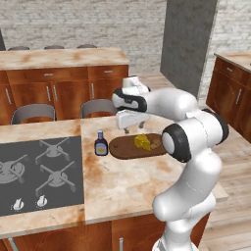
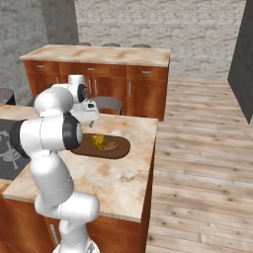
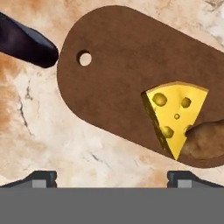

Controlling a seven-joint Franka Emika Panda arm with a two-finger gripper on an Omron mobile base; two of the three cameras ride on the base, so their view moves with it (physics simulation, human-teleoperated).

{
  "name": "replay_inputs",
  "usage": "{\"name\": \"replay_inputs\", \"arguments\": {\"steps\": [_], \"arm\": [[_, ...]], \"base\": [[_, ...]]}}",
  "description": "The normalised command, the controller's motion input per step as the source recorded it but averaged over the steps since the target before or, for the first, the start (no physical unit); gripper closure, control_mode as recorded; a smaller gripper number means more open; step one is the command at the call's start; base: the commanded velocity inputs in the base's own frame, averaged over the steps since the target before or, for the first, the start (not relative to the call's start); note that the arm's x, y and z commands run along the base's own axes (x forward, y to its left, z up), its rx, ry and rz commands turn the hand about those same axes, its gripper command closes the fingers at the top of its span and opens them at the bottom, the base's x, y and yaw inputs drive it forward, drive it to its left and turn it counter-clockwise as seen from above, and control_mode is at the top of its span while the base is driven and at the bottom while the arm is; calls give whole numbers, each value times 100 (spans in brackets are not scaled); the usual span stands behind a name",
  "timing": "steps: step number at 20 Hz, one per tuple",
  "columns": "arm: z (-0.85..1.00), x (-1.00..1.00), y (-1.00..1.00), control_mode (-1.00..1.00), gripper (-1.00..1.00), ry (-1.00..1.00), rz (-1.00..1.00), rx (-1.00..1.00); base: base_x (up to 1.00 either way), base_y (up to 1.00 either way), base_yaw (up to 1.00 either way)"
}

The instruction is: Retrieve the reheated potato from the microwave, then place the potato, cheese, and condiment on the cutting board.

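Left base view: the condiment [image 1: 101, 143] stands upright on the table [image 1: 122, 184], just beside the rounded end of the cutting board [image 1: 128, 147] and not on it. The cheese [image 1: 142, 142] and the potato [image 1: 156, 142] already lie on the board, side by side. The bottle is likely light and rigid, smooth-sided and easy to tip; the body below the narrow neck looks the safest place to pinch. The stovetop [image 1: 39, 174] lies to the bottle's other side, well clear of a sideways approach.

Right base view: the claw [image 2: 90, 120] hangs above the near end of the board, the arm's white links hiding the bottle. The chair [image 2: 105, 105] behind the table is out of the way.

Hand view: the claw [image 3: 112, 176] is released, jaws wide and empty, looking down on the board's hole end. The bottle's dark side [image 3: 26, 41] lies at the upper left corner. The cheese touches the potato [image 3: 205, 142]; neither blocks the path.
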Motion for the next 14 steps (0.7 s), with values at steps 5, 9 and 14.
{"name": "replay_inputs", "arguments": {"steps": [5, 9, 14], "arm": [[-2, -33, 0, -100, -100, -2, 16, 19], [-2, -28, 0, -100, -100, -4, 15, 30], [-4, -3, 0, -100, -100, -17, 19, 26]], "base": [[0, 0, 0], [0, 0, 0], [0, 0, 0]]}}
